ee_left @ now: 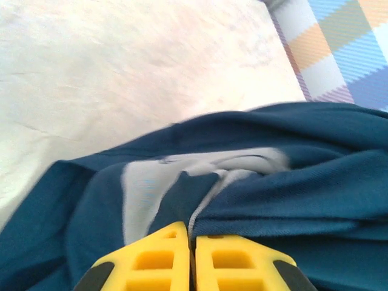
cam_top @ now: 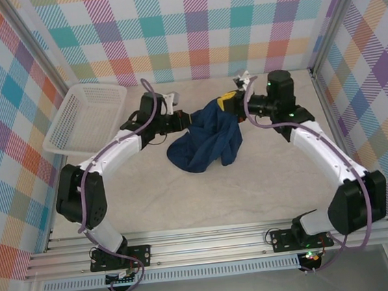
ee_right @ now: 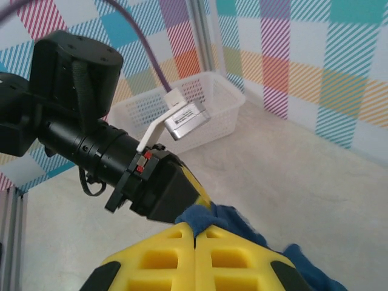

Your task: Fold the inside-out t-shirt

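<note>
Pastel plaid walls (cam_top: 196, 21) enclose a pale marbled tabletop (cam_top: 254, 195) (evenly lit, metal rails (cam_top: 210, 243) in front).

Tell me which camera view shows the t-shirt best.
Top external: the whole bunched t-shirt is in frame. Left wrist gives a close patch of navy cloth with a pale mark; right wrist catches a blue edge.

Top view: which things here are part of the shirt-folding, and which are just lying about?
Part of the job: blue t-shirt; left fingers and right fingers, both pinched shut on it.
Just lying about: white basket, at the far left of the table.
</note>
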Motion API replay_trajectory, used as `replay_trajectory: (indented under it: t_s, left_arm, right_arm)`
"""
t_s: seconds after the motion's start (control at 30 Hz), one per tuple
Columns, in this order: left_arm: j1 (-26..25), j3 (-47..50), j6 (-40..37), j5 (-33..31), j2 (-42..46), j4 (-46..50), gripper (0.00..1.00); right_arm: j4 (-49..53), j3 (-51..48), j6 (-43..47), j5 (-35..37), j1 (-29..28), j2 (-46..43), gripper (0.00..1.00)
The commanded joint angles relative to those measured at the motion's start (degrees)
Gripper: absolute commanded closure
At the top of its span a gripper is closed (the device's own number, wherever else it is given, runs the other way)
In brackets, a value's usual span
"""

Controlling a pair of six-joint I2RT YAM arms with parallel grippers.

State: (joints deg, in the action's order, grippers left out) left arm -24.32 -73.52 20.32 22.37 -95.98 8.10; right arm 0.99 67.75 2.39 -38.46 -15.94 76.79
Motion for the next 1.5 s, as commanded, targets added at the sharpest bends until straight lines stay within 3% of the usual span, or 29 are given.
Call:
replay_trajectory:
  t_s: [0.0, 0.13, 0.3, 0.5, 0.63, 0.9, 1.1, 1.3, 1.37, 1.47]
  left_arm:
    - [2.89, 3.81, 3.31, -5.93, 5.37, 0.83, 0.88]
    - [4.46, 8.2, 3.96, -8.76, 5.82, 2.54, 0.84]
    - [4.36, 10.73, 3.56, -4.19, 5.61, 0.54, 0.73]
    - [3.88, 13.41, -0.8, -3.19, 9.84, 1.16, 0.47]
    - [1.54, 13.06, -1.59, -1.07, 10.53, -1.81, 0.35]
    - [-5.82, -3.17, -8.4, -1.18, -3.29, 3.06, 0.27]
    - [-6.82, -17.51, -10.9, 7.91, -16.34, 10.25, 0.23]
    - [-9.21, -25.89, -13.41, 15.14, -24.16, 15.29, 0.25]
    - [-9.35, -28.95, -13.02, 15.3, -26.83, 16.11, 0.37]
    - [-9.35, -34.08, -13.13, 15.71, -29.66, 18.64, 0.65]
  right_arm:
    - [-4.14, -1.17, -0.24, -2.24, 3.65, -6.05, 1.0]
    - [-7.74, -2.91, -3.1, -5.38, 5.13, -7.93, 1.0]
    - [-11.85, -4.91, -6.35, -9.9, 5.12, -5.52, 1.0]
    - [-10.41, -6.33, -5.13, -12.6, 5.13, -3.95, 1.0]
    - [-8.58, -7.13, -3.81, -13.38, 5.15, -3.56, 1.0]
    - [-9.27, -9.36, -4.62, -14.01, 5.04, -4.81, 1.0]
    - [-9.5, -9.39, -5.15, -14.52, 4.91, -4.89, 1.0]
    - [-10.19, -9.3, -5.6, -14.47, 4.3, -3.65, 1.0]
    - [-10.38, -9.21, -5.8, -14.58, 4.1, -3.21, 1.0]
    - [-9.73, -9.21, -5.56, -14.16, 4.04, -3.39, 1.0]
